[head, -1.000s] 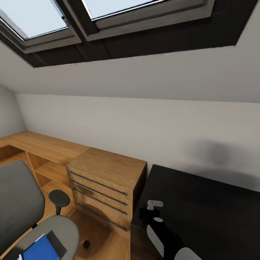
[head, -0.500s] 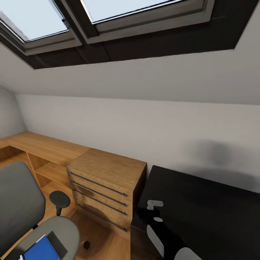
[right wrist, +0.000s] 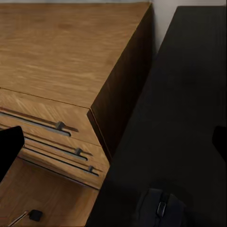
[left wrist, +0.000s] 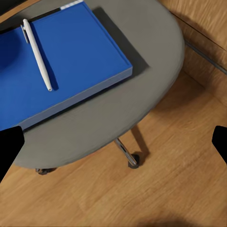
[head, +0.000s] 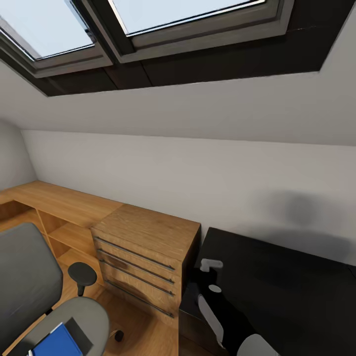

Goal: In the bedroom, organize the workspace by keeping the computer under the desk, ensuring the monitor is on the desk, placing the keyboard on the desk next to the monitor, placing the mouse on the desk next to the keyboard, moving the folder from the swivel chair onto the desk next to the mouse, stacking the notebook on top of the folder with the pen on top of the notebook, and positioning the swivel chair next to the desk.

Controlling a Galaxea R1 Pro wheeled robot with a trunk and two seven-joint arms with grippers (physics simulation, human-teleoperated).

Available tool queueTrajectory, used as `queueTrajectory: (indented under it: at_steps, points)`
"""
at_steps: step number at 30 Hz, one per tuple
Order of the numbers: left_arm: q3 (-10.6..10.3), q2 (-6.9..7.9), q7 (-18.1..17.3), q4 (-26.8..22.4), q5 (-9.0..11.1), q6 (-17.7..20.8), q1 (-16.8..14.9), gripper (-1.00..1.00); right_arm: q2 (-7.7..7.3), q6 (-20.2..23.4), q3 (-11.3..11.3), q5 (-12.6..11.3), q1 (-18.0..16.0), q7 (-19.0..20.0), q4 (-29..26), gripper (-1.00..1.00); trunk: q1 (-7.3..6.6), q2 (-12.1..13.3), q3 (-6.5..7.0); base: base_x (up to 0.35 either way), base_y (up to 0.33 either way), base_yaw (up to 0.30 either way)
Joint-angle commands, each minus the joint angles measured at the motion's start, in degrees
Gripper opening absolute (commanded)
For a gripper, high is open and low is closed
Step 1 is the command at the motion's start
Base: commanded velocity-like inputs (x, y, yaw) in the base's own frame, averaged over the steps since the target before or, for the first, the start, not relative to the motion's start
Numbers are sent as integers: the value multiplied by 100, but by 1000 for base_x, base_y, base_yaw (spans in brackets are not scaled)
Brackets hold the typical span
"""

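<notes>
No legible writing. Desk (head: 287, 291) abuts wooden drawer cabinet (head: 143, 252); mouse (right wrist: 160, 208) on desk. Pen (left wrist: 37, 53) on folder (left wrist: 61, 61) on swivel chair (left wrist: 142, 75). Both grippers spread wide, holding nothing.

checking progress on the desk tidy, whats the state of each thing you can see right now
folder: flat on the swivel chair seat, not yet on the desk
pen: lying on the folder
swivel chair: standing on the wood floor beside the wooden drawer cabinet
mouse: resting on the desk
desk: black top, mostly bare
wooden drawer cabinet: drawers closed
left gripper: open, above the chair seat
right gripper: open, over the desk edge
</notes>
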Motion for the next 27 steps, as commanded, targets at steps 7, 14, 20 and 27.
queueTrajectory:
  at_steps: [7, 14, 20, 27]
  points:
    - [18, 3, 2, 206, 55, -13, 2, 100, 0, 23, 46, -9, 175, -465, -583, 100, 1, -5, -7, 0, 0, 0]
    - [16, 10, 1, 279, 50, -16, 2, 100, 0, 19, 113, -20, 193, -483, -759, 100, 1, -5, -7, -113, 86, 0]
    - [16, 12, 1, 289, 53, -16, 2, 100, 0, 18, 126, -23, 213, -486, -829, 100, 1, -5, -7, -254, 193, 0]
    - [16, 12, 1, 333, 50, -8, 2, 100, 0, 13, 109, -17, 224, -486, -830, 100, 1, -5, 21, -277, 184, -253]
